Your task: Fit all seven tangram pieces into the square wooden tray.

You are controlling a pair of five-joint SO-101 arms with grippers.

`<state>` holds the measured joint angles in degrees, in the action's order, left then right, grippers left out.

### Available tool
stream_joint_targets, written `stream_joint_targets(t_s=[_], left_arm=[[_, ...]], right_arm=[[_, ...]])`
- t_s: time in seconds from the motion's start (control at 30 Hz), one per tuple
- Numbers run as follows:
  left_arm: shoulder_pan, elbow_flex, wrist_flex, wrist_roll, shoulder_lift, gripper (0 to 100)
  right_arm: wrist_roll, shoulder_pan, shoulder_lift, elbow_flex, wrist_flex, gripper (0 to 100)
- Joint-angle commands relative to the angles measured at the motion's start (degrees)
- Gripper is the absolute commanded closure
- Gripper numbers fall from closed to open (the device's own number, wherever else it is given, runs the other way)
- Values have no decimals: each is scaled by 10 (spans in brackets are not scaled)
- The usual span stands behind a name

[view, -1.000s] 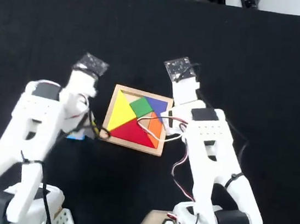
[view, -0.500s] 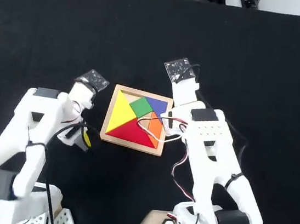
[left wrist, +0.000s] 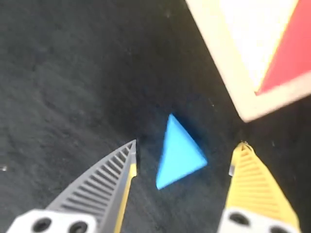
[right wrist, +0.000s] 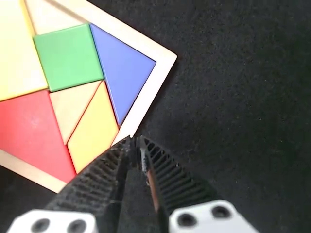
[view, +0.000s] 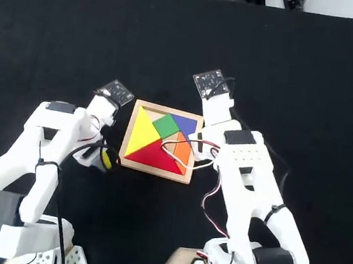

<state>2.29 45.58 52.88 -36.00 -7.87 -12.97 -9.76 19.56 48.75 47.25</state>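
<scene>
The square wooden tray [view: 187, 175] lies at mid table holding a yellow triangle [view: 140, 131], a red triangle [view: 154, 156], a green square [view: 165, 126], a blue triangle [right wrist: 124, 77] and an orange piece [right wrist: 95, 131]. Two bare wooden triangles show between them. A small light-blue triangle [left wrist: 179, 153] lies flat on the black cloth just off a tray corner [left wrist: 248, 109]. My left gripper [left wrist: 187, 144] is open, one finger on each side of this triangle, not touching it. My right gripper [right wrist: 135, 143] is shut and empty at the tray's rim [right wrist: 163, 73], beside the orange piece.
Black cloth [view: 302, 70] covers the whole table, with open room behind and to the right of the tray. The left arm [view: 51, 141] stands left of the tray. The right arm [view: 241, 160] with its loose cables stands at the tray's right edge.
The left arm has swung down and in toward the tray's near-left corner; the light-blue triangle that showed beside it earlier is now covered in the high view. The right arm has kept still.
</scene>
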Motion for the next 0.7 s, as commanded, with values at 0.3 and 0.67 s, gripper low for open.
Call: stream_joint_targets(t_s=[0.3,0.67], left_arm=[[-6,-1,-5,-34,-3,815],[-6,12,31,-47,-4,687]], right_arm=[[-3,-7,0,-3,-11,987],[-3,-7,0,-3,-11,987]])
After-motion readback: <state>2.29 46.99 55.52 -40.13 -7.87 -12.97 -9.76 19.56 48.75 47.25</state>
